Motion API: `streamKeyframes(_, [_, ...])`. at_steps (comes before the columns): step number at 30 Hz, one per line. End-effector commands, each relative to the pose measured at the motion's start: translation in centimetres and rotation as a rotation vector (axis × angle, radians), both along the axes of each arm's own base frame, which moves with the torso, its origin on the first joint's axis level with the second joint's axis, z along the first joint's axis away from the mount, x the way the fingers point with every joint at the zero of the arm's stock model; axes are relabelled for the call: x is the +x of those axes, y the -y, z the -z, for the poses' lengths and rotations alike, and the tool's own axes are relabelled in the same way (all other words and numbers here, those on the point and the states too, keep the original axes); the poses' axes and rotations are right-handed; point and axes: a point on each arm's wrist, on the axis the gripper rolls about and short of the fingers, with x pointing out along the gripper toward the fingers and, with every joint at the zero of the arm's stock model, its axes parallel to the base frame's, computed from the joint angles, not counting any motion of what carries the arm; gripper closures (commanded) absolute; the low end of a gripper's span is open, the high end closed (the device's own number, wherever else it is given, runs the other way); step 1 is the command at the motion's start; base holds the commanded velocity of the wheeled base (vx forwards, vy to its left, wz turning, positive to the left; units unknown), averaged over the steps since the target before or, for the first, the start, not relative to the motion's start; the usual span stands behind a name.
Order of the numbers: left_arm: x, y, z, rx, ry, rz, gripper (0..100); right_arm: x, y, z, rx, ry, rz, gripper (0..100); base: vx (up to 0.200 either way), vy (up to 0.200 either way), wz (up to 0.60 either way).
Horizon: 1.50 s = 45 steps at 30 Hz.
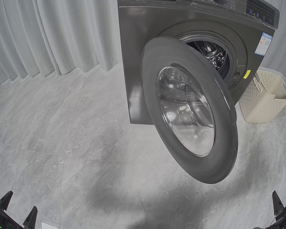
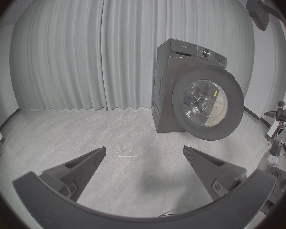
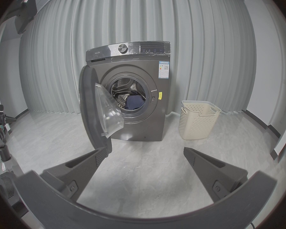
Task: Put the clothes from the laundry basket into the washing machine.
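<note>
Two grippers nearest, well short of the washing machine [image 3: 143, 129]: left gripper [image 2: 143, 148] spread wide and empty, right gripper [image 3: 144, 148] likewise released, nothing held. Bare floor [image 1: 70, 128] between them and the washing machine. Door [image 1: 194, 112] swung fully out toward the grippers, hinged on the machine's left side, rim jutting into the approach path. Dark clothes [image 3: 134, 102] lying inside the drum. Laundry basket [image 3: 197, 120] just right of the washing machine, nothing visible above its rim, bottom hidden. Probably late in the task, loading seemingly done or nearly so. Next move likely a check of the basket, keeping right of the door edge. Plenty of open floor left of the machine; tighter gap between door rim and basket.
</note>
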Motion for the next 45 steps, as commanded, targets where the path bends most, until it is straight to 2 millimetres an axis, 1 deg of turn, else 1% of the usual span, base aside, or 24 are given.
streamKeyframes(1, [0.1, 0.0, 0.5, 0.003, -0.024, 0.001, 0, 0.1, 0.0, 0.5, 0.000, -0.012, 0.000, 0, 0.000, -0.200, 0.00])
streamKeyframes(20, [0.1, 0.0, 0.5, 0.002, -0.024, 0.000, 0, 0.1, 0.0, 0.5, 0.000, -0.012, 0.000, 0, 0.000, -0.200, 0.00])
streamKeyframes(30, [0.1, 0.0, 0.3, 0.032, -0.001, -0.003, 0, 0.1, 0.0, 0.5, 0.000, -0.012, 0.000, 0, 0.000, 0.000, 0.00])
streamKeyframes(31, [0.0, 0.0, -0.9, 0.033, 0.066, -0.005, 0, 0.1, 0.0, 0.5, 0.000, -0.012, 0.000, 0, 0.000, 0.000, 0.00])
streamKeyframes(32, [0.0, 0.0, -0.9, 0.033, 0.066, -0.005, 0, 0.1, 0.0, 0.5, 0.000, -0.012, 0.000, 0, 0.000, 0.000, 0.00])
streamKeyframes(33, [-1.0, 0.0, -5.0, 0.009, 0.234, 0.037, 0, 0.1, 0.0, 0.5, 0.000, -0.012, 0.000, 0, 0.000, 0.000, 0.00])
streamKeyframes(34, [-1.4, 0.0, -6.8, 0.002, 0.266, 0.075, 0, 0.1, 0.0, 0.5, 0.000, -0.012, 0.000, 0, 0.000, 0.000, 0.00])
streamKeyframes(36, [-0.9, 0.2, -8.6, 0.006, 0.216, 0.154, 0, 0.1, 0.0, 0.5, 0.000, -0.012, 0.000, 0, 0.000, 0.000, 0.00])
streamKeyframes(37, [0.0, 0.4, -9.4, 0.004, 0.155, 0.205, 0, 0.1, 0.0, 0.5, 0.000, -0.012, 0.000, 0, 0.000, 0.000, 0.00])
streamKeyframes(39, [1.7, 0.8, -9.8, -0.008, 0.073, 0.279, 0, 0.1, 0.0, 0.5, 0.000, -0.012, 0.000, 0, 0.000, 0.000, 0.00])
streamKeyframes(44, [5.4, 1.6, -10.6, -0.038, -0.007, 0.437, 0, 0.1, 0.0, 0.5, 0.000, -0.012, 0.000, 0, 0.000, 0.000, 0.00])
streamKeyframes(45, [6.4, 1.8, -10.7, -0.044, -0.031, 0.474, 0, 0.1, 0.0, 0.5, 0.000, -0.012, 0.000, 0, 0.000, 0.000, 0.00])
